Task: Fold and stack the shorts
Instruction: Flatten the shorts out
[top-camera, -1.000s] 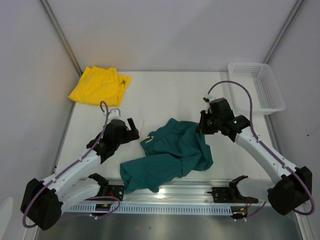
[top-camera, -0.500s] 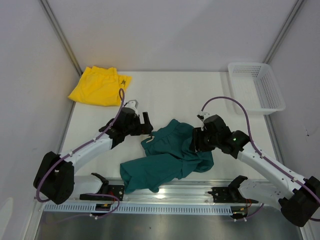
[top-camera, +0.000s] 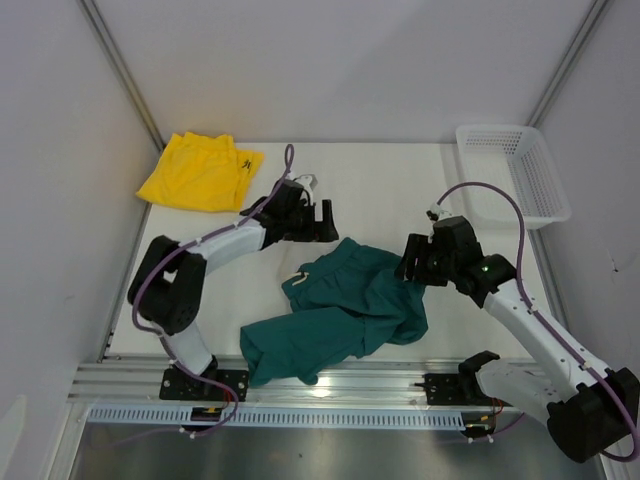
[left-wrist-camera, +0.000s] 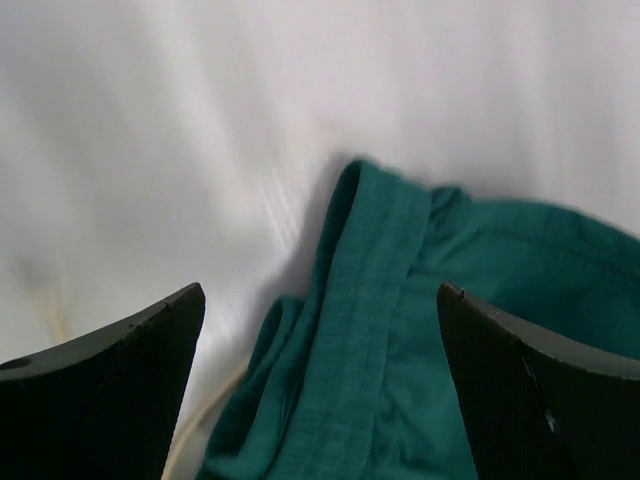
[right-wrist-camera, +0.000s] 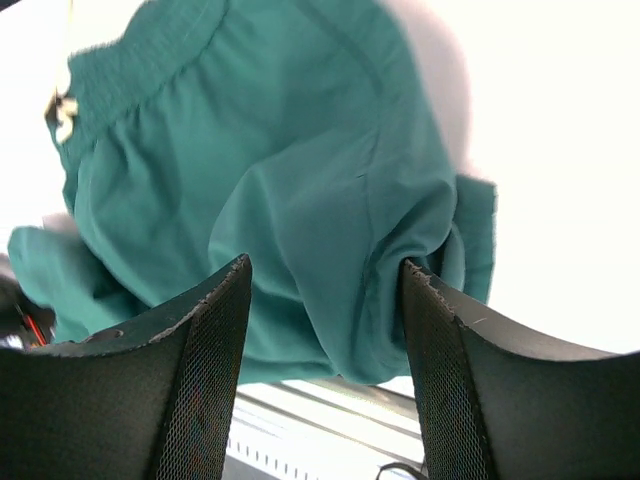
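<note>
The dark teal shorts (top-camera: 340, 305) lie crumpled at the table's front centre. Their waistband (left-wrist-camera: 370, 320) shows in the lower middle and right of the left wrist view, with a cream drawstring beside it. My left gripper (top-camera: 328, 222) hovers wide open just behind the shorts' back edge, and in the left wrist view it (left-wrist-camera: 320, 385) holds nothing. My right gripper (top-camera: 408, 265) is at the shorts' right edge. Its jaws (right-wrist-camera: 325, 268) stand apart above a fold of teal fabric (right-wrist-camera: 300, 200), not pinching it. The yellow shorts (top-camera: 200, 170) lie at the back left corner.
A white mesh basket (top-camera: 515, 175) stands at the back right, partly over the table's edge. A metal rail (top-camera: 330, 385) runs along the near edge. Grey walls close in on both sides.
My right gripper has opened and let go of the teal shorts, then drawn back to the right. The left arm has swung toward the back and right, up to the shorts' waistband.
</note>
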